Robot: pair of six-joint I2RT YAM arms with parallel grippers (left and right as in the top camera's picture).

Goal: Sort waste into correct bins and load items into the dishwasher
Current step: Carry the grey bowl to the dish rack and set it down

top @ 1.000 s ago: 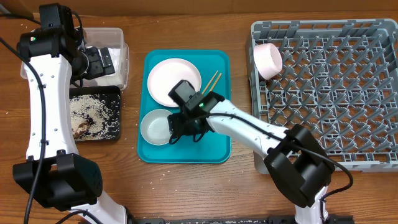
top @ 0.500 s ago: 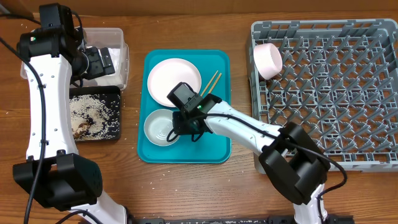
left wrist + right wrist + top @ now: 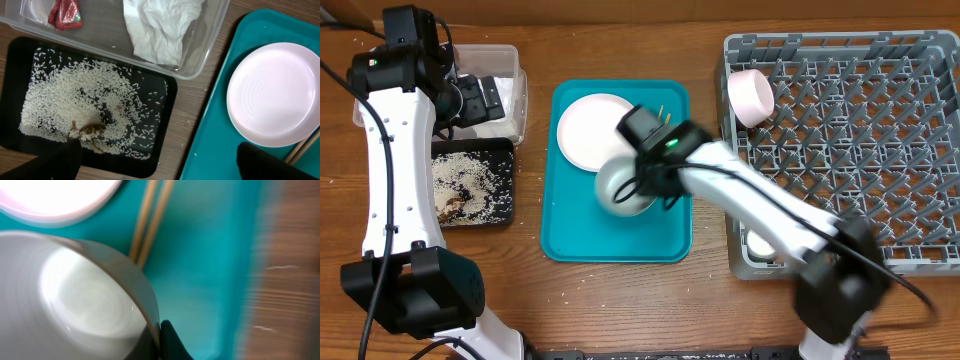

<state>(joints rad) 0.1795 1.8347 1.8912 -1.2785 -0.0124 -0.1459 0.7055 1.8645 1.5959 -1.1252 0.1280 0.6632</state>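
Observation:
My right gripper point(image 3: 645, 186) is shut on the rim of a small white bowl point(image 3: 622, 188), which is tilted above the teal tray point(image 3: 570, 240). In the right wrist view the bowl point(image 3: 85, 300) fills the lower left and the fingertips point(image 3: 167, 342) pinch its edge. The pale plate point(image 3: 590, 128) and two chopsticks point(image 3: 150, 220) lie on the tray behind it. My left gripper point(image 3: 480, 100) hangs open over the clear tub point(image 3: 510, 60). The tub holds a red wrapper point(image 3: 64, 12) and a white napkin point(image 3: 160, 27). Rice point(image 3: 75, 105) covers the black tray point(image 3: 167, 150).
The grey dish rack point(image 3: 850, 150) fills the right side, with a pink cup point(image 3: 750, 97) at its far left corner and something white point(image 3: 760, 245) at its near left corner. My right arm crosses from the rack's front edge to the teal tray.
My right gripper has shut on the bowl's rim, lifted it and carried it right and back, towards the tray's middle. The right arm is blurred with motion. The left arm has not moved.

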